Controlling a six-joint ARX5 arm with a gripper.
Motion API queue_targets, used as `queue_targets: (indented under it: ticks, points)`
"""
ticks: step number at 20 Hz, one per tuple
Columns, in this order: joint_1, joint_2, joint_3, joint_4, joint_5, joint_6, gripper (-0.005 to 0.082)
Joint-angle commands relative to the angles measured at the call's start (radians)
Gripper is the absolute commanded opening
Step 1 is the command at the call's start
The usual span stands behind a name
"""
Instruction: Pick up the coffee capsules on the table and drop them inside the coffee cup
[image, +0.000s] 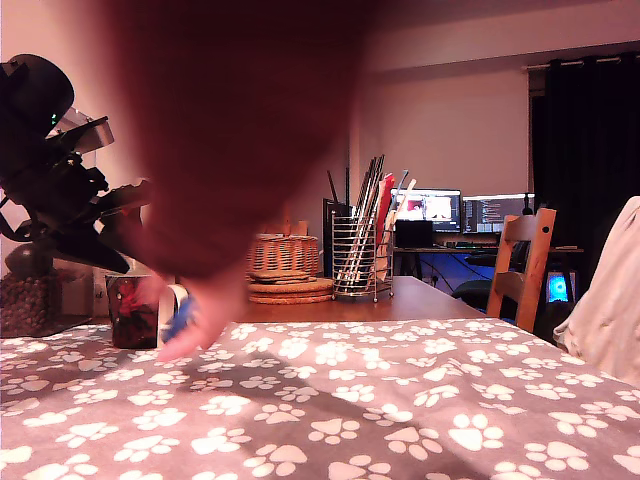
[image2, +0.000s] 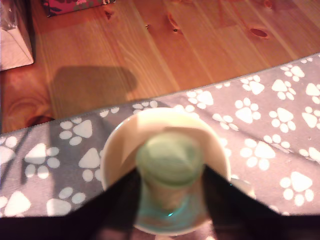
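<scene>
Directly between jaws — pale green capsule (image2: 169, 167), not gripped, above cup (image2: 117, 145).

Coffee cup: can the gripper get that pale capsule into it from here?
Not yet. In the wrist view the gripper isn't holding the pale capsule, though it is right above the open mouth of the coffee cup, with nothing between them.

Blurred hand (image: 215, 150) is blocking the exterior view, hiding most of the coffee cup (image: 132, 312); gripper (image2: 170, 200) fingertips are in frame.
</scene>
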Motion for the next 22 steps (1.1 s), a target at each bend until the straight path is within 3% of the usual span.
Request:
queue_targets:
  ticks: [1,14,17,22]
  points:
    - [0.003,0.020,0.007,0.013,0.001,0.005,0.0505]
    - [0.004,0.018,0.007,0.009,0.002,0.006,0.0493]
    - [0.004,-0.002,0.007,0.010,0.018,0.006,0.0361]
    - [0.003,-0.084,0.007,-0.013,0.054,0.005,-0.0017]
